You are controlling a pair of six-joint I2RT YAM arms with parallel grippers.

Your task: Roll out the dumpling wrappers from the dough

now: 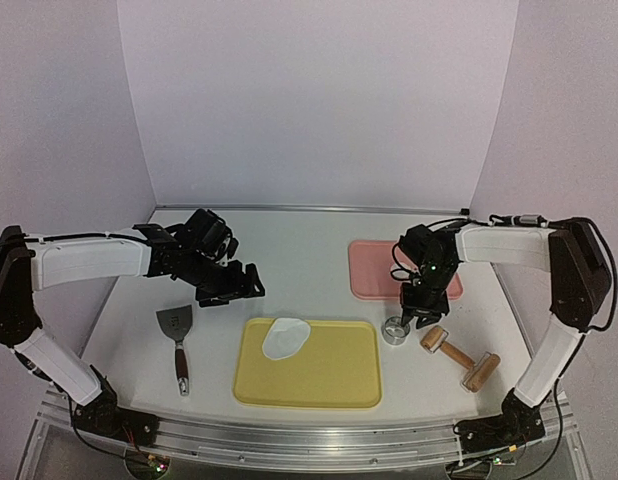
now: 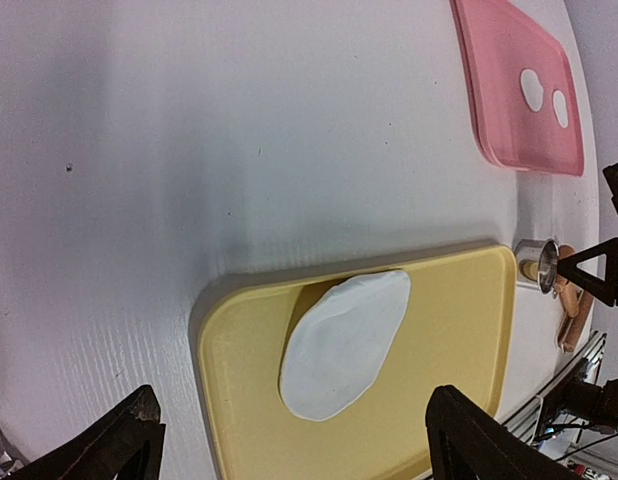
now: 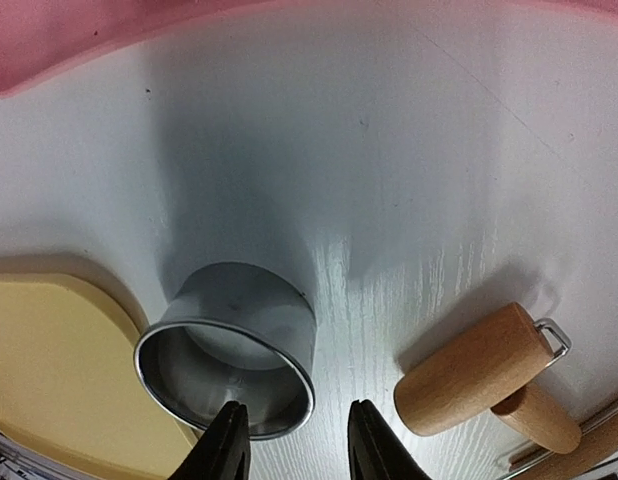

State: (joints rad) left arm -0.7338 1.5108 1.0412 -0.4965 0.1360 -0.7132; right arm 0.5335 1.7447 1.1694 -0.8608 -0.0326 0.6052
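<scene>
An irregular white dough piece [image 1: 285, 337] [image 2: 346, 343] lies at the back left of the yellow board [image 1: 329, 385] [image 2: 459, 320]. Two small round dumpling wrappers [image 2: 532, 88] rest on the pink tray [image 1: 374, 270] [image 2: 509, 110]. My left gripper [image 1: 229, 282] [image 2: 299, 455] hovers open behind the board's left corner, holding nothing. Over the metal ring cutter [image 1: 395, 330] [image 3: 229, 355], my right gripper [image 1: 419, 316] [image 3: 294, 440] is open, narrowly. One of its fingers is over the ring's opening and the other is outside its wall, with a gap on both sides.
A wooden rolling pin [image 1: 459, 358] [image 3: 474, 370] lies just right of the ring cutter. A metal spatula [image 1: 177, 340] with a dark handle lies left of the yellow board. The ring cutter stands on the white table [image 1: 289, 250] between the board and the rolling pin.
</scene>
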